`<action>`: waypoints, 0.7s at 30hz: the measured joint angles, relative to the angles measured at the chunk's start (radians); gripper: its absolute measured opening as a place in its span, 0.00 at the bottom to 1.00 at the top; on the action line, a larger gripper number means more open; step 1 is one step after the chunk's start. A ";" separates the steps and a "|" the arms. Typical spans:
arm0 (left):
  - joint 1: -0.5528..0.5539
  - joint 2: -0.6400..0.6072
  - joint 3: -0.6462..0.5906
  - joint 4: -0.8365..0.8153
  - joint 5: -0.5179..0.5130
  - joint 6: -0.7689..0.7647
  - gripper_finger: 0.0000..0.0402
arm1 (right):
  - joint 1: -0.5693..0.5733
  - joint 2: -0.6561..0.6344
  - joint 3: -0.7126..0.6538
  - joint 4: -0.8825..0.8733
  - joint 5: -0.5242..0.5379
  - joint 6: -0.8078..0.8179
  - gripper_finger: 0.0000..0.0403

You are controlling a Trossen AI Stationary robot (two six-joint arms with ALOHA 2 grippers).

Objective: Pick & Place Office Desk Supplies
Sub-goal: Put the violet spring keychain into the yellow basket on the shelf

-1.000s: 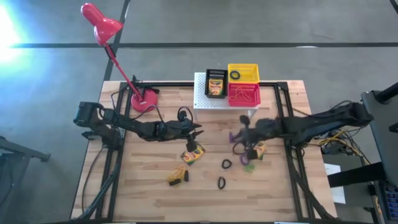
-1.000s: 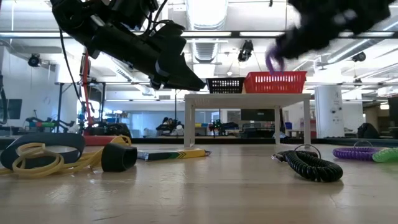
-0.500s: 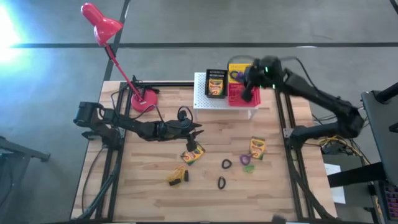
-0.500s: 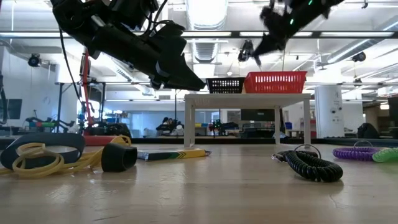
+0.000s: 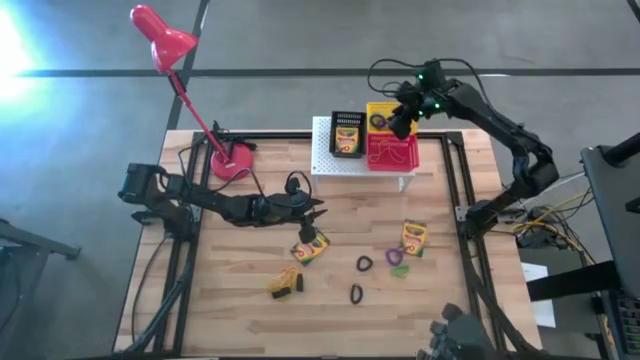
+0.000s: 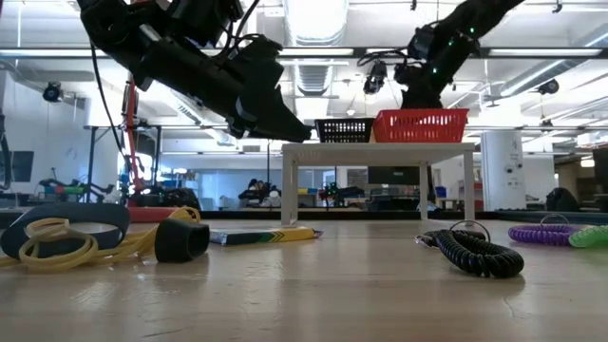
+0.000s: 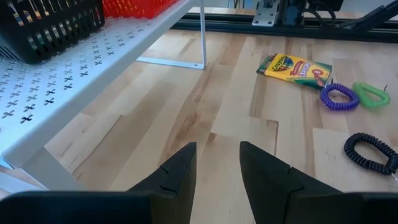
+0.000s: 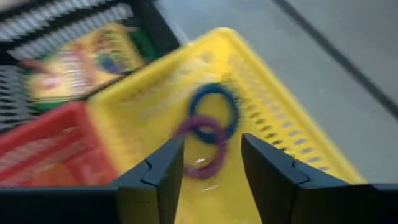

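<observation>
Your right gripper (image 5: 403,113) hangs over the yellow basket (image 5: 391,107) at top centre of the high view, fingers (image 8: 155,177) parted and holding nothing; in its wrist view a purple ring (image 8: 202,142) and a blue ring (image 8: 214,112) lie in that basket, overlapping; a crayon box (image 5: 346,137) sits in the black basket (image 5: 346,118) to the left, on the white perforated stand (image 5: 325,162); the red basket (image 5: 392,155) is just below the yellow one. Your left gripper (image 5: 318,212) waits at mid-frame over the table (image 5: 240,290), fingers (image 7: 177,171) narrowly apart and empty; just below it lies a second crayon box (image 5: 310,249), a third (image 5: 414,237) right of centre; purple (image 5: 394,257), green (image 5: 400,270) and two black rings (image 5: 365,264) (image 5: 356,294) lie between; the rubber-band tangle (image 5: 285,283) rests lower left of centre.
</observation>
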 joint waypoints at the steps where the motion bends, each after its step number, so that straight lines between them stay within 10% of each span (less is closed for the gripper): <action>1: 0.000 0.000 0.000 0.001 0.000 -0.003 0.31 | 0.006 -0.009 0.011 -0.027 -0.027 0.000 0.41; 8: 0.000 0.000 0.000 0.001 0.000 -0.040 0.31 | 0.221 -0.224 -0.081 -0.063 -0.164 0.060 0.42; 21: 0.000 0.000 0.000 0.002 0.000 -0.050 0.31 | 0.987 -0.607 -0.514 0.128 -0.140 0.557 0.39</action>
